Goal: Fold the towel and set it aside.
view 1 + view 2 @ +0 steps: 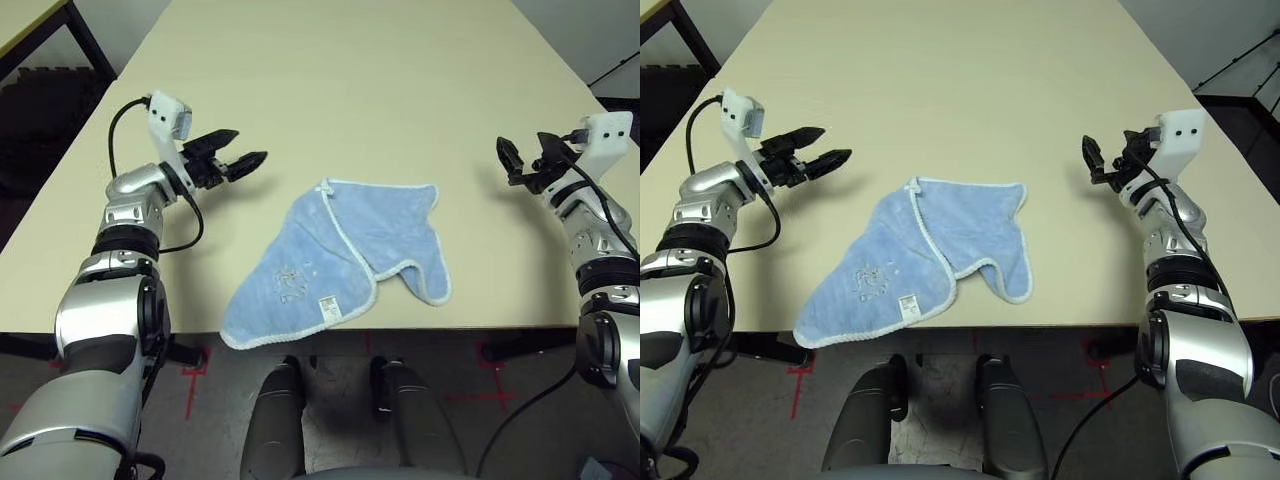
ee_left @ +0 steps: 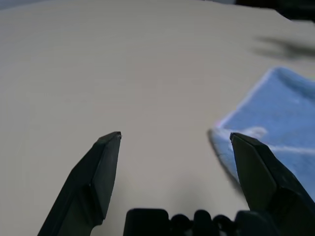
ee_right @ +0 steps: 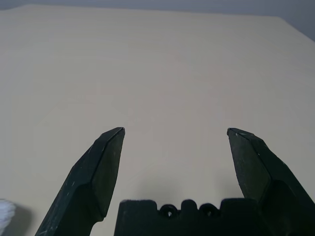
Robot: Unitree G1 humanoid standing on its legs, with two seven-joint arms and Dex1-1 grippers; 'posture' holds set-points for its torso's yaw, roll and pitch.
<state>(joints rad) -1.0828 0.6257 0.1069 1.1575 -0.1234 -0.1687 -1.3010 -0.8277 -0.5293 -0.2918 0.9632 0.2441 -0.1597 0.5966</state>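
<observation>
Small light-blue fluffy towel [image 1: 335,262] with white stitched edging, lying loosely folded near the front edge of the wide beige table [image 1: 330,90], roughly midway between the two arms. One layer turned over diagonally, its edging running as a curved seam from the far corner toward the near side; lower left corner reaching the very brink of the tabletop. Small pale embroidered motif [image 1: 290,282] on the upper layer, small white label tag [image 1: 327,308] just nearer the table edge. A rounded flap pointing to the right side, a little knot of edging at the far corner.

Left gripper [image 1: 238,158] of two black fingers, hovering above the table just beyond the towel's far-left corner, aimed across toward the cloth, spread wide and holding nothing. From the left wrist view, fingertips [image 2: 109,147] parted with bare tabletop between them and the towel's edged corner beside one tip.

Right gripper [image 1: 1108,158] raised over bare table well apart from the towel's right side, likewise spread wide and empty; fingertips [image 3: 112,142] parted over plain beige surface.
</observation>
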